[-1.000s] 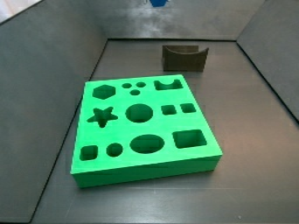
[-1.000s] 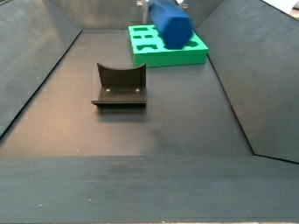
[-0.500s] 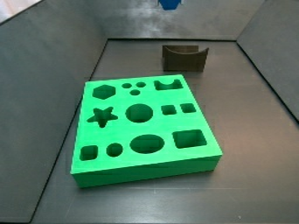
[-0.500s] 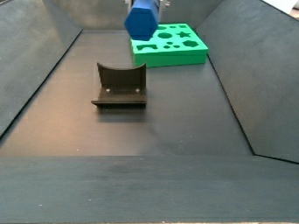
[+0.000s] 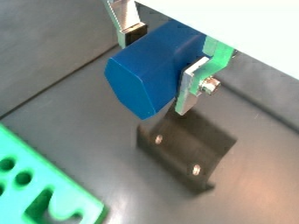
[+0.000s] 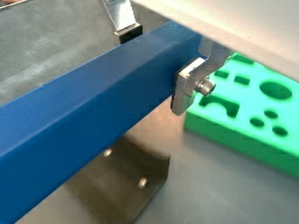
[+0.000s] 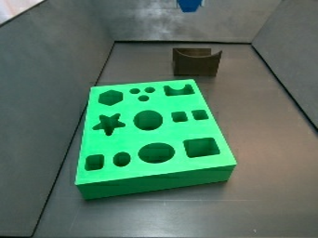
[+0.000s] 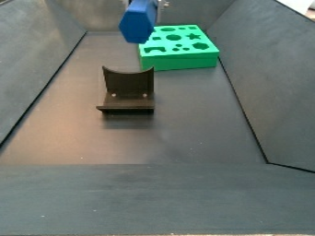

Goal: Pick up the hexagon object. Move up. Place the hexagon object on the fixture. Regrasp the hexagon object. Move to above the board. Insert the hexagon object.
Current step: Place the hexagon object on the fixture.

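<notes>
My gripper (image 5: 160, 54) is shut on the hexagon object (image 5: 149, 72), a long blue peg, held level between the silver fingers (image 5: 194, 80). It also shows in a wrist view (image 6: 93, 118) as a long bar. In a side view the peg (image 8: 136, 20) hangs high above the floor, above and behind the fixture (image 8: 125, 91). In a side view only its tip (image 7: 189, 5) shows at the frame's edge, above the fixture (image 7: 196, 61). The fixture lies below the peg in both wrist views (image 5: 187, 152) (image 6: 117, 184). The green board (image 7: 152, 138) (image 8: 178, 46) lies apart.
Dark grey walls enclose the floor (image 8: 147, 138) on all sides. The board's corner shows in both wrist views (image 5: 35, 188) (image 6: 247, 103).
The gripper has carried the blue peg away from above the board toward the fixture; in a side view it moved left, in a side view it shifted right along the frame's edge.
</notes>
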Robot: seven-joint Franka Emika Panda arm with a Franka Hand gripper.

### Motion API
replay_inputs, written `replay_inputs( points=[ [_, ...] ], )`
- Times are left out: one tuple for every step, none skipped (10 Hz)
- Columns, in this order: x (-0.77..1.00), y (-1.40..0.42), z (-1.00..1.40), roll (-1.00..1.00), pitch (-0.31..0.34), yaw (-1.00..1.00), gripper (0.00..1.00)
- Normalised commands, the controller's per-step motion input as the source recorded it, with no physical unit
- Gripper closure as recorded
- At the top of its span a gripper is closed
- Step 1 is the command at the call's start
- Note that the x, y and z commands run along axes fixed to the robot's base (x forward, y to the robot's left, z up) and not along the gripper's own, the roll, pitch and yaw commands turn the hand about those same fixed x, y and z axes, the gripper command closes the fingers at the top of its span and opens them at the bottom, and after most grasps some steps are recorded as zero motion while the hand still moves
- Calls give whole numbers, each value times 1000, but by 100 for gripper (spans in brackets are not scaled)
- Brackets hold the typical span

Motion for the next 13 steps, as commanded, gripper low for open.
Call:
replay_inputs(
  points=[
    [587,-87,-71,-1000,103,91,100],
    [392,-19,-8,-1000,119,72,100],
    [306,-8,1,-1000,129,67,100],
    [144,15,2,-1000,143,53,100],
    [46,24,4,-1000,145,40,100],
    [14,27,12,-1000,138,20,100],
    [23,29,2,-1000,142,9,100],
    [49,34,-5,-1000,156,-12,100],
    [54,37,-4,-1000,164,-24,100],
    [57,41,-4,-1000,175,-54,100],
    [57,39,-8,-1000,179,-83,100],
    [53,37,-7,-1000,181,-132,100],
    [51,37,-5,-1000,184,-162,100]
  ],
)
